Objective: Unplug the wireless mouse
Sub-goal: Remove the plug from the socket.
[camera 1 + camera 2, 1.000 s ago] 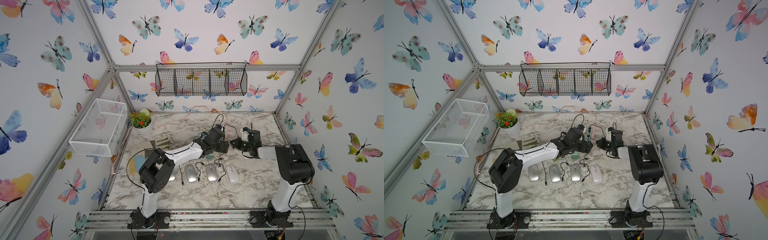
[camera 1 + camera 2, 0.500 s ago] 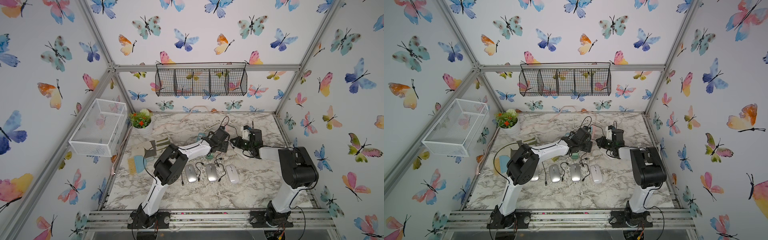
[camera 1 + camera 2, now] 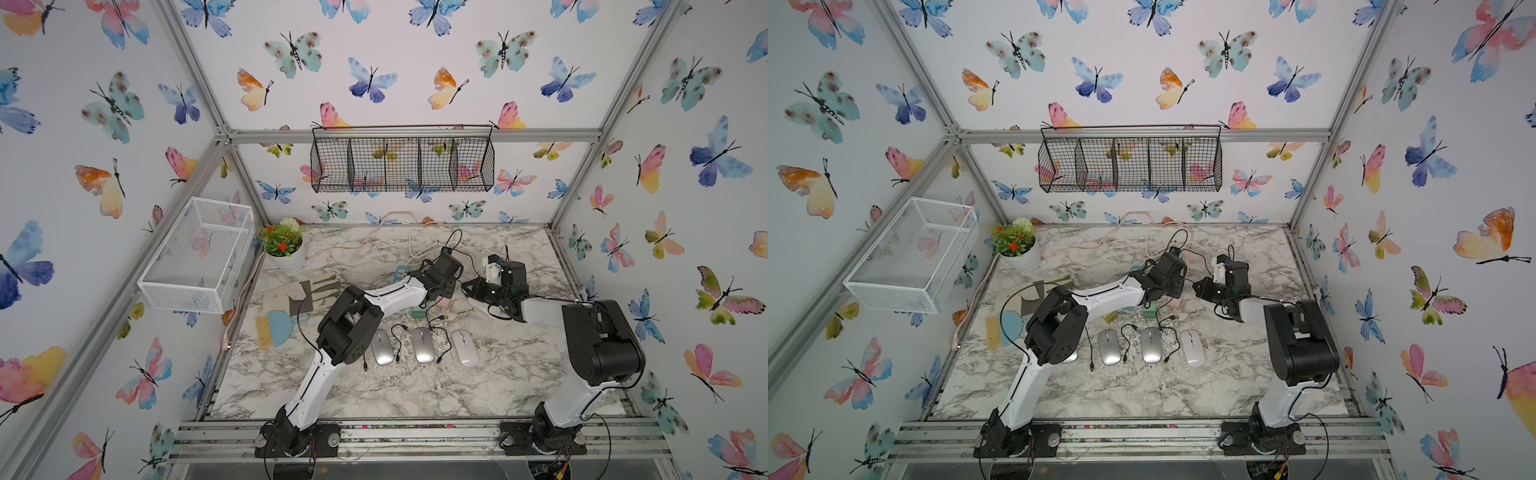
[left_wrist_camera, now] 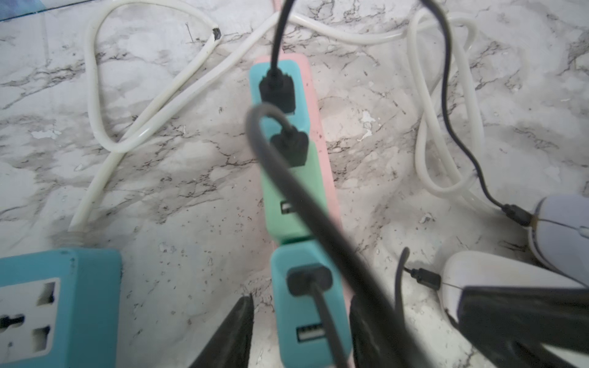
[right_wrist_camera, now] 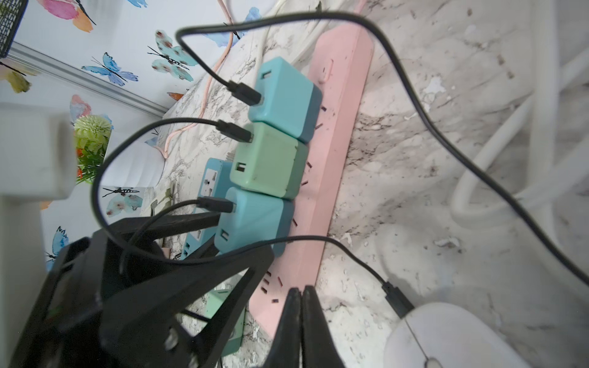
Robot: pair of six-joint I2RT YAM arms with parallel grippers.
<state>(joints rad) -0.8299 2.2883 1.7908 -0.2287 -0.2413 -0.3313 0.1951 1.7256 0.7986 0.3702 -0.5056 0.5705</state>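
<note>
A: Left hand (image 4: 301, 306): fingers apart, straddling the nearest blue charger (image 4: 283, 318) on the pink power strip (image 5: 338, 127). Right hand (image 5: 301, 299)?
B: Pinched closed, tips at the strip's end. Wireless mouse (image 5: 452, 334) lies beside it on the table (image 5: 414, 191), black cable (image 5: 395, 296) plugged in.

Bright, diffuse light, soft shadows on the surface (image 3: 374, 386). Left wrist view blurs the nearest black cable (image 4: 320, 226); top views bow at edges.
</note>
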